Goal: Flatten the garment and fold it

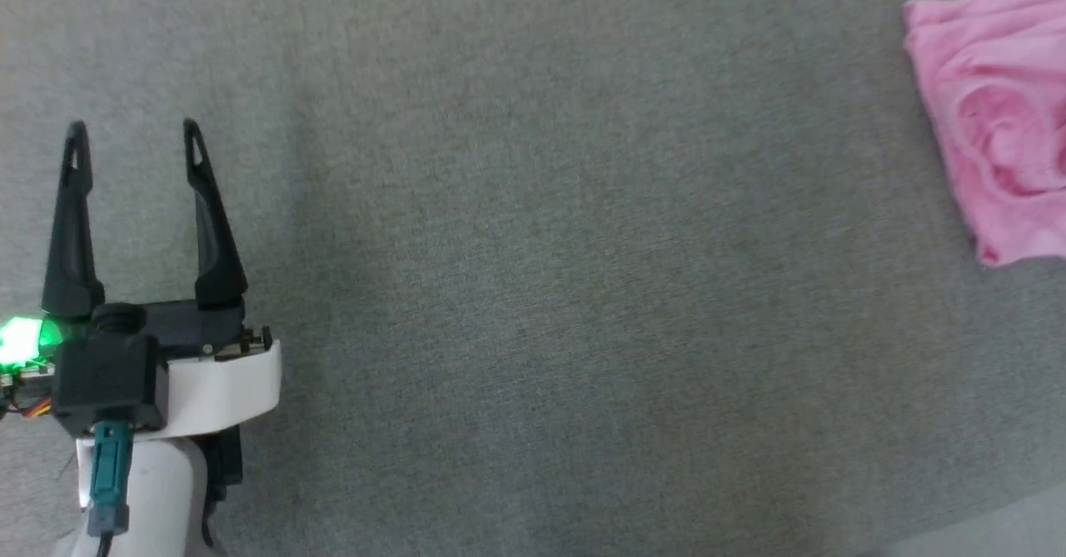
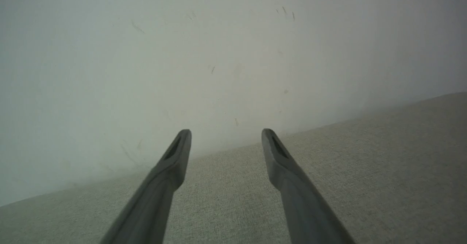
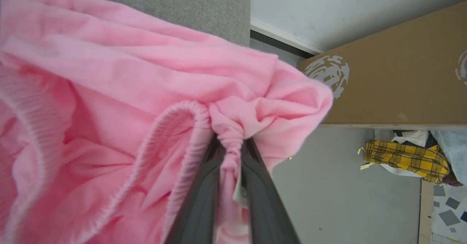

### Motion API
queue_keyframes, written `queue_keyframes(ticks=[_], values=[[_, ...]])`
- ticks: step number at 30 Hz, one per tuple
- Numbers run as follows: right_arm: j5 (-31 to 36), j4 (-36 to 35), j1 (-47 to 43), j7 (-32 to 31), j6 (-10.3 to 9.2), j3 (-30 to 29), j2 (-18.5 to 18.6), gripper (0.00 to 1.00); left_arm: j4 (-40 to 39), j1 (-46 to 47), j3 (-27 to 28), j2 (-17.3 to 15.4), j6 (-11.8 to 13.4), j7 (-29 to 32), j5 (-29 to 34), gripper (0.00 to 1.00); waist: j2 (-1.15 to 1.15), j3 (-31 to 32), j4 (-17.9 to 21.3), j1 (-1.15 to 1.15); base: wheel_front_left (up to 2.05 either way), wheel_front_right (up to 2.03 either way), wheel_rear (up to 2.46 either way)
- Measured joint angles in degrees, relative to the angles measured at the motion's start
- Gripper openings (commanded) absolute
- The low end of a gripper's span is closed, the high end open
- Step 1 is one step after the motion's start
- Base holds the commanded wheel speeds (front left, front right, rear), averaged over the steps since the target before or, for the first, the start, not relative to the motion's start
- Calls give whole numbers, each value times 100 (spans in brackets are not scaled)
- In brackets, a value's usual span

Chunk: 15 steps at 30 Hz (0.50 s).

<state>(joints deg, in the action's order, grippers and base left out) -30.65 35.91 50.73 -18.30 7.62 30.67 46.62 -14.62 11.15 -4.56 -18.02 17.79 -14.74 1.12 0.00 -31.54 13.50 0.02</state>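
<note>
Pink garment between right jaws

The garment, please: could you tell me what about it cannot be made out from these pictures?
Head view: the garment is cut off by the right edge, so its full outline is unknown.
Right wrist view: bunched cloth hides the tips of the right pincer, which is shut on the waistband.
Right wrist view: the white label is mostly hidden between the fingers and cannot be read.
</note>
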Motion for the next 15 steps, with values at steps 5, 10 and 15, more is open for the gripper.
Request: queue_keyframes(ticks=[5, 10, 15], values=[[294, 848, 218, 196, -1, -176, -325, 0, -94, 24, -46, -73, 80, 0, 0, 100, 0, -393, -40, 0, 0, 0, 0], [178, 1368, 228, 326, -27, -231, -639, 46, -81, 82, -93, -109, 188, 1, -10, 100, 0, -475, -101, -1, 0, 0, 0], [293, 1706, 276, 948, -11, -325, -565, 100, 40, 48, -166, -42, 272, 1, -60, 100, 0, -235, -134, -2, 0, 0, 0]])
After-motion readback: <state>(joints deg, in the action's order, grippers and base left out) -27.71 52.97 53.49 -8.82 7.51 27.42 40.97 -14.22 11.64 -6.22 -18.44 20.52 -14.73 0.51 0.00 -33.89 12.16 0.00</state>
